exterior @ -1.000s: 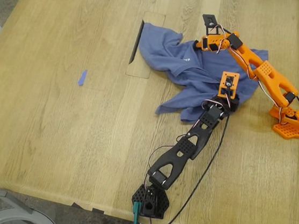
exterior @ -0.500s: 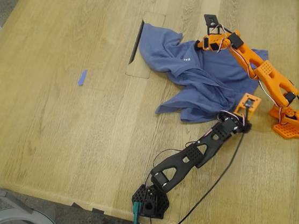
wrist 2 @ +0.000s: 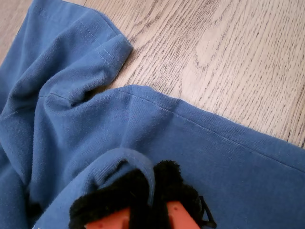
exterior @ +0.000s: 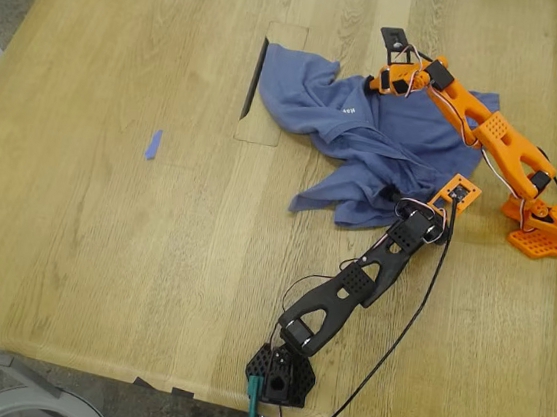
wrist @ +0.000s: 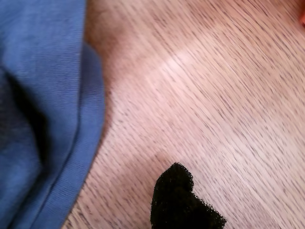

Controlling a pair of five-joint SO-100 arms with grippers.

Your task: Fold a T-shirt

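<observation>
Since a second ago, the black arm has swung off the cloth toward the exterior view's right, then eased back, so its head now sits just at the rim of the T-shirt (exterior: 367, 138). From that view the shirt lies rumpled on the wooden table (exterior: 105, 229), upper centre, one edge spilling over a slot in the tabletop, while the orange arm reaches onto its far side; a small blue scrap (exterior: 153, 144) lies well apart toward the exterior view's left. Looking along the first wrist view, my first gripper (wrist: 183, 202) hangs over bare wood with the shirt's hem (wrist: 86, 157) just beside it; only one dark tip shows, so I cannot tell how wide it stands. Along the second wrist view, my second gripper (wrist 2: 152, 191) is pinched closed on a fold of blue cloth, a sleeve (wrist 2: 95, 47) lying beyond. To do this well, I reckon the free gripper should catch the hem cleanly, single layer, before both pull the shirt flat.
</observation>
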